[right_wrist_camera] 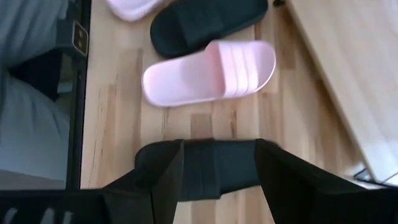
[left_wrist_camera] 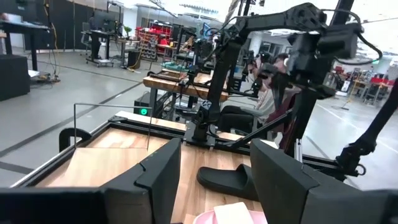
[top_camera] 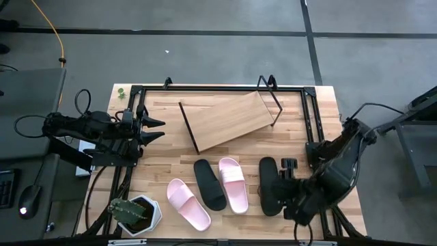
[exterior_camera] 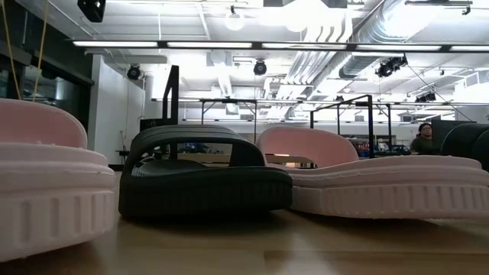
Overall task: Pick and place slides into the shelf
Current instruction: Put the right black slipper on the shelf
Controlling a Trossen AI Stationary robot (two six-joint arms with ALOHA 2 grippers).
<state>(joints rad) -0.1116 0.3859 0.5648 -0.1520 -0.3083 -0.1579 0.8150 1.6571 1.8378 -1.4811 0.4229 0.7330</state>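
The right gripper (right_wrist_camera: 217, 180) hangs over the rightmost black slide (top_camera: 270, 184), jaws released and standing either side of its strap, nothing grasped. To take this slide well, I judge the jaws should drop straight down until they bracket the strap at its middle, then clench before lifting, so the sandal does not swing.

Just beside it lies a pink slide (top_camera: 232, 183), then the second black slide (top_camera: 209, 183) and the other pink slide (top_camera: 188, 203), all on the wooden surface (top_camera: 321, 109); none is on the shelf (top_camera: 229, 119) yet. The shelf sits skewed farther back, its board bare, so the lifted slide should carry clear above its wire frame.

The left gripper (top_camera: 156, 130) waits at the left edge, jaws released and empty. A potted plant (top_camera: 130, 212) stands at the near left corner, well apart from the route.
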